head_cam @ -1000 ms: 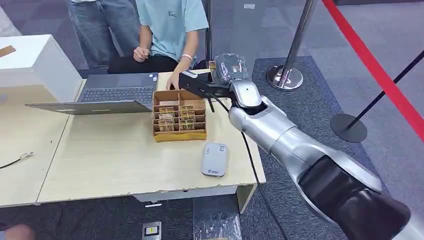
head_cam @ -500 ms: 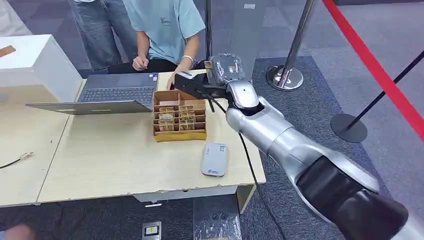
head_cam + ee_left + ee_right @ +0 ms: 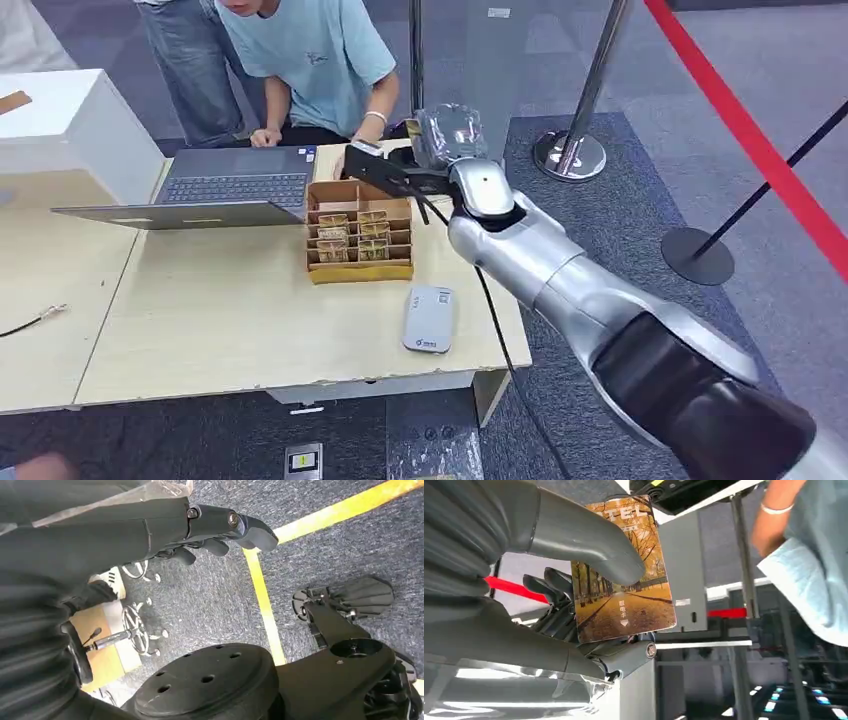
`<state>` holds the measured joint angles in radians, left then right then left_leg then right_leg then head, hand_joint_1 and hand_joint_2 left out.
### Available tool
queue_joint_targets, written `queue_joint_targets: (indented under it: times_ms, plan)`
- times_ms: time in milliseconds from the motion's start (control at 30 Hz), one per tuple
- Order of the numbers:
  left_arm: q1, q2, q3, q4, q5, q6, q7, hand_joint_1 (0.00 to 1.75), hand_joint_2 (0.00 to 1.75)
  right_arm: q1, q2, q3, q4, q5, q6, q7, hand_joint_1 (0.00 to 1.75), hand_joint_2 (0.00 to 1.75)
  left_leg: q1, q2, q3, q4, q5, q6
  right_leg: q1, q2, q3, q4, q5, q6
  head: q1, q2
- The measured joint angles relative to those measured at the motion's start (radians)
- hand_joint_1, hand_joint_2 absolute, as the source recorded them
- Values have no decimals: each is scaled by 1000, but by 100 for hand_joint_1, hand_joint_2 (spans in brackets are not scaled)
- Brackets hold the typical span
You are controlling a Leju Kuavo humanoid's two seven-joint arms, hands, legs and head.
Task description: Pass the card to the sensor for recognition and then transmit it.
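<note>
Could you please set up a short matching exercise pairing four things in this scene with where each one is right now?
Things:
1. card
2. card reader
3. laptop
4. cardboard box

Places:
A. lying flat near the table's front edge
B. held in the right hand
C. open at the back of the table, in front of a person
D. on the table between the laptop and the card reader, with cards in its slots

Pairs: 1-B, 2-A, 3-C, 4-D
</note>
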<state>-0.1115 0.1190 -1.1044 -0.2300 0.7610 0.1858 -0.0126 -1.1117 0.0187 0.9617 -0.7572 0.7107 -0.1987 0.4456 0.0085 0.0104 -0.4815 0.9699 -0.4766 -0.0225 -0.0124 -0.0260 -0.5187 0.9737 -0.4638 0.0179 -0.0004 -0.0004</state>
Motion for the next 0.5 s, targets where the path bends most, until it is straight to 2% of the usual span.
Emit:
queue_joint_targets:
  times_ms: [500]
  plan:
    - [0,0,0,0,-7,-2,2,0,175,-7,-10,-6,12,-8,10,3,175,175,0,0,-1,0,0,0,0,0,0,0,0,0,0,0]
